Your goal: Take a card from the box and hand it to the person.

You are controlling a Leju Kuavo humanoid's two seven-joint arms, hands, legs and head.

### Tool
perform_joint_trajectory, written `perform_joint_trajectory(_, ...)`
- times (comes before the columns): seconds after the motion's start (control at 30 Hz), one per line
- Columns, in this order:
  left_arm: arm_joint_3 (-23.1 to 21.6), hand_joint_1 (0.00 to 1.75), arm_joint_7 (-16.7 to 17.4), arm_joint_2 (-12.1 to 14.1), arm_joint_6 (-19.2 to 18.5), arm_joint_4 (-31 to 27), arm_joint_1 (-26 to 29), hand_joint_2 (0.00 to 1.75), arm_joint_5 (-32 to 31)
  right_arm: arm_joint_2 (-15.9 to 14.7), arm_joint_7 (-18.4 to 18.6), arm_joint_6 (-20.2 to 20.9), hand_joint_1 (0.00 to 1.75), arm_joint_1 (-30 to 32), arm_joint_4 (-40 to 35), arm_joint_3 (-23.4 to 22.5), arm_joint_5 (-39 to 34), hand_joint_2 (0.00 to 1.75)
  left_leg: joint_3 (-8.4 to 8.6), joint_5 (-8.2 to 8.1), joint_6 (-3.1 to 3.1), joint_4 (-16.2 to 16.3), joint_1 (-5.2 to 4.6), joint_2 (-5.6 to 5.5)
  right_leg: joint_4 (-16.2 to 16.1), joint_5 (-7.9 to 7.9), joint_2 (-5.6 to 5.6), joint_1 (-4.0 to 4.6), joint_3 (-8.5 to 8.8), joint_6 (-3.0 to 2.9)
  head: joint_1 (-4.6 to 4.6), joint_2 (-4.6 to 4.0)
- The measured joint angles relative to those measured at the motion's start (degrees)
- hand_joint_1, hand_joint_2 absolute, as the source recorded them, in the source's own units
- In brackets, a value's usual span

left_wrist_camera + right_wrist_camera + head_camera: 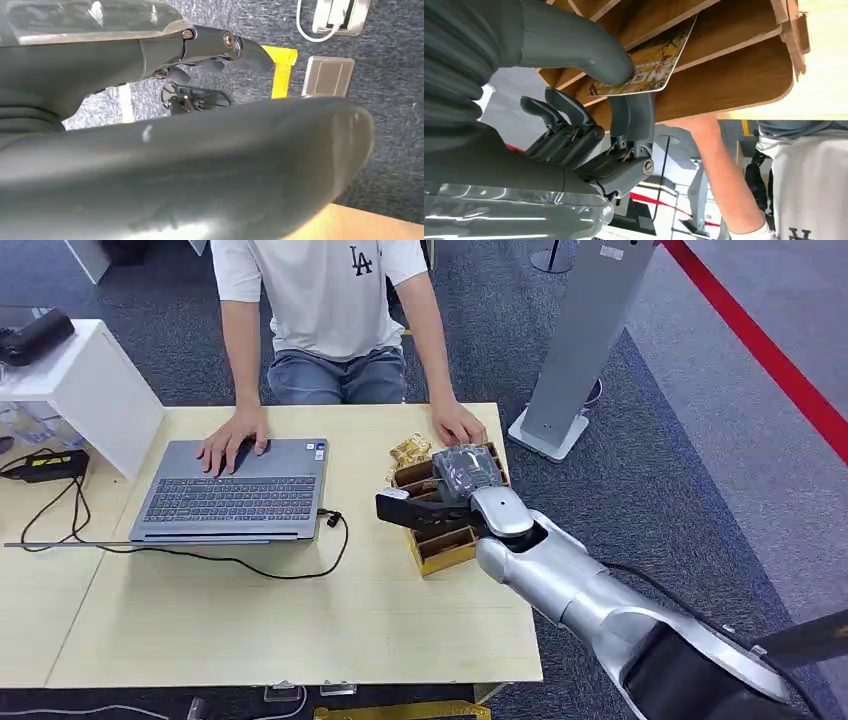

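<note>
A wooden slotted box point(441, 544) stands on the pale table point(250, 620), near its right edge. My right hand point(455, 485) reaches over the box from the right. In the right wrist view the thumb point(574, 47) and a finger pinch a yellow printed card point(656, 57), which still sits partly inside a slot of the box point(734, 75). The person point(320, 300) sits across the table with one hand point(458, 425) just behind the box. My left hand point(210, 50) hangs beside my body over the carpet and holds nothing.
An open laptop point(235, 490) lies left of the box under the person's other hand point(232, 440), and its black cable point(300, 562) loops over the table. A white stand point(95, 385) is at the far left. A grey pillar point(585, 330) rises right of the table.
</note>
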Motion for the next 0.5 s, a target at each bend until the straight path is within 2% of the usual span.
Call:
perform_joint_trajectory(0.2, -0.04, 0.0, -0.11, 0.02, 0.11, 0.02, 0.28, 0.0, 0.55, -0.99, 2.84, -0.77, 1.75, -0.18, -3.5, -0.72, 0.0, 1.75, 0.0, 0.0, 0.0, 0.0, 0.0, 0.0, 0.0, 0.0, 0.01, 0.0, -0.01, 0.0, -0.02, -0.02)
perform_joint_trajectory(0.43, -0.04, 0.0, -0.15, 0.02, 0.11, 0.02, 0.35, 0.0, 0.59, -1.35, 3.21, -1.05, 1.75, -0.21, -4.54, -1.0, 0.11, 1.75, 0.0, 0.0, 0.0, 0.0, 0.0, 0.0, 0.0, 0.0, 0.01, 0.0, -0.01, 0.0, 0.0, -0.02)
perform_joint_trajectory(0.47, -0.04, 0.0, -1.01, 0.15, 0.11, 0.02, 1.18, 0.0, 1.25, -4.05, 6.14, -4.14, 1.75, -0.36, -13.65, -3.3, 3.08, 1.75, 0.02, 0.0, 0.0, 0.01, 0.0, 0.01, -0.01, 0.0, 0.01, 0.0, -0.02, 0.0, 0.04, -0.02)
perform_joint_trajectory(0.5, -0.04, 0.0, -1.36, 0.17, 0.11, 0.02, 1.72, 0.0, 1.62, -6.69, 6.88, -7.33, 1.75, 1.16, -22.96, -5.77, 6.69, 1.75, 0.03, 0.0, 0.0, 0.01, 0.0, 0.01, -0.02, 0.0, 0.0, 0.0, -0.01, 0.0, 0.07, 0.0)
